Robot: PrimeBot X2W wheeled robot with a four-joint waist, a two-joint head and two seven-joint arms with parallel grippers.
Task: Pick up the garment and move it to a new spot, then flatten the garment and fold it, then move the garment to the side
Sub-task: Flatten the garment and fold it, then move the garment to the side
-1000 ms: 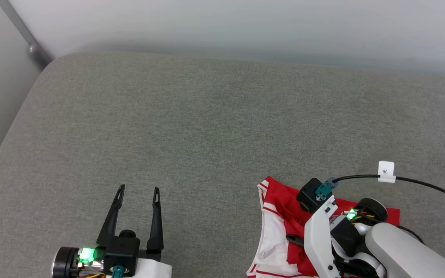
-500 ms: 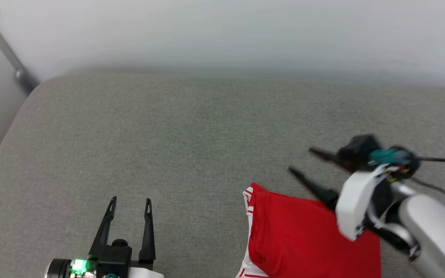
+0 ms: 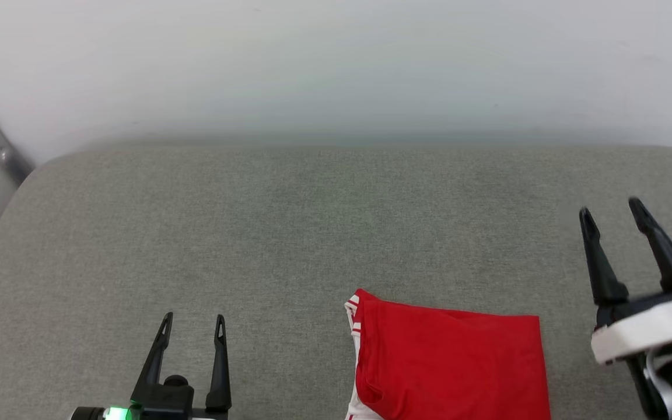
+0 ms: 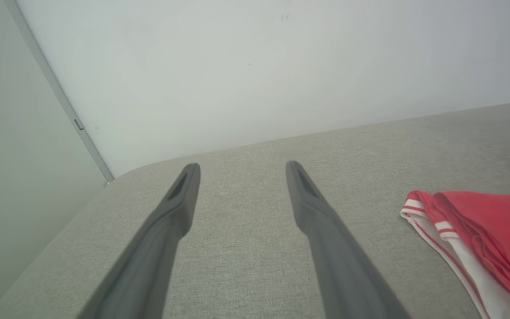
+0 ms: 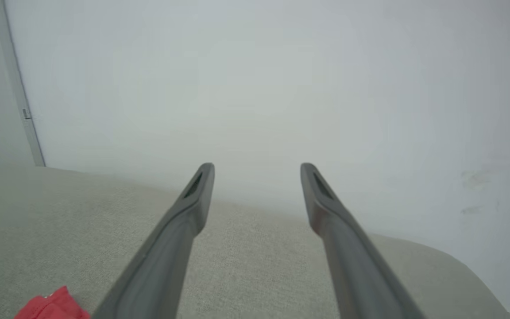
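1. Plain white wall (image 3: 336, 70) runs across the back.
2. Below it, a big grey fabric cushion (image 3: 254, 233) with rounded corners takes up most of the head view.
3. The red shirt (image 3: 452, 367) lies folded flat on the cushion at the near edge, right of centre. It's between the two pincers and touching neither. A bit of white sleeve with red-striped trim peeks out along its left side, which shows nicely from the left wrist (image 4: 489, 221).
4. The right pincer (image 3: 610, 208) is off to the shirt's right, fingers spread apart, nothing in them.
5. The left pincer (image 3: 193, 319) is at the lower left, fingers apart too and empty, well clear of the shirt.
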